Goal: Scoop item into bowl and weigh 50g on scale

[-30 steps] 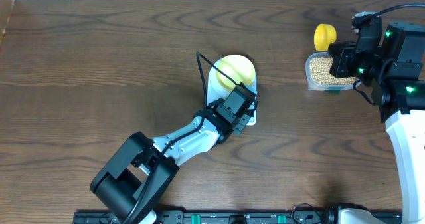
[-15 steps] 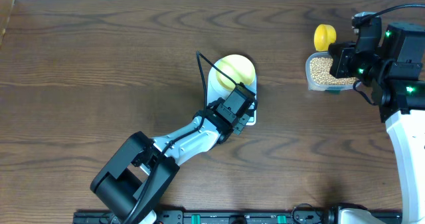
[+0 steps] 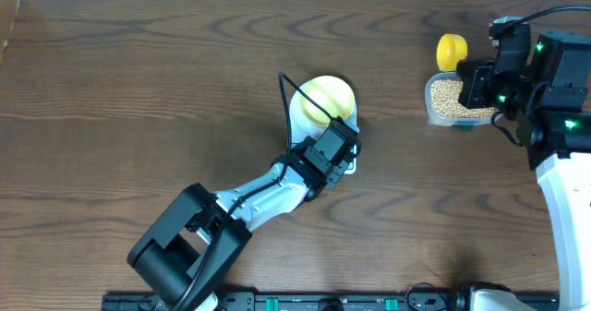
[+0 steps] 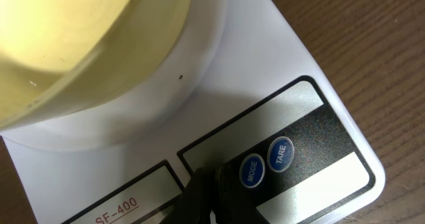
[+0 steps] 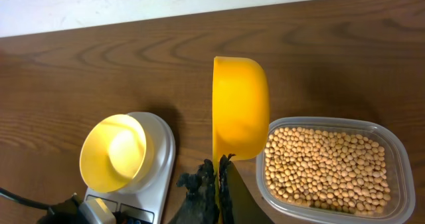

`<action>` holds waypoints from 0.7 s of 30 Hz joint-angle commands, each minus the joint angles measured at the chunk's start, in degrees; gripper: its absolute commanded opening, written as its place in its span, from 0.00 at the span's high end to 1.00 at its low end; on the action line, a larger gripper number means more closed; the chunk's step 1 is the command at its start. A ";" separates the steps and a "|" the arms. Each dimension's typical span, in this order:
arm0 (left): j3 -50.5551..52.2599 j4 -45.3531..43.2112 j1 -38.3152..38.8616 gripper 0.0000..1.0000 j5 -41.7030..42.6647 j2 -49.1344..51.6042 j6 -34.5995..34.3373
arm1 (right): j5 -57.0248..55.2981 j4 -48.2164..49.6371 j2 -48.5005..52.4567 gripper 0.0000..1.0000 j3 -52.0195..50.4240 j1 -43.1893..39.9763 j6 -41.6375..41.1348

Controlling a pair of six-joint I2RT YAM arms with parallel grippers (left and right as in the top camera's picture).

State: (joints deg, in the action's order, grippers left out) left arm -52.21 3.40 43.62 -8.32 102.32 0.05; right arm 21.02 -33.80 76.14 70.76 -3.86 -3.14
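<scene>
**Left gripper** [image 4: 209, 184]: the jaws are together, holding nothing. The tips sit on the dark front panel of the white rounded-rectangular digital scale [image 4: 265, 71], just beside the blue round MODE button [image 4: 252, 171]. The TARE button [image 4: 280, 153] lies just beyond it, toward the scale's right corner.

**Bowl:** the small round pale yellow bowl [image 4: 80, 31] stands on the scale's platform, at the end away from the buttons.

**Right gripper** [image 5: 218, 177]: the jaws are clamped on the handle of the bright yellow plastic measuring scoop [image 5: 239, 104], whose cup is turned on edge. The scoop is well to the right of the scale.

**Beans:** the small round tan beans [image 5: 325, 164] fill the clear rounded-rectangular plastic container [image 5: 330, 121], just beyond the scoop on the side away from the scale.

**Clearances:** bare dark wooden table [image 3: 138, 89] separates the scale from the container. The left arm lies across the scale's near-left approach.
</scene>
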 commanded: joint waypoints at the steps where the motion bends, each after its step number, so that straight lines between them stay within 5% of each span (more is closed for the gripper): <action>1: 1.42 1.22 -0.13 0.92 -0.28 4.04 0.83 | 0.33 -0.07 0.07 0.99 1.05 -0.22 1.09; 21: 1.42 1.05 -0.13 0.92 -0.28 4.79 1.03 | 0.31 -0.09 0.07 0.99 1.05 -0.22 1.49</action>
State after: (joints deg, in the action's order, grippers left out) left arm -52.34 2.20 43.64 -8.34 102.87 0.21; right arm 21.02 -33.82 76.14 70.76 -3.86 -3.09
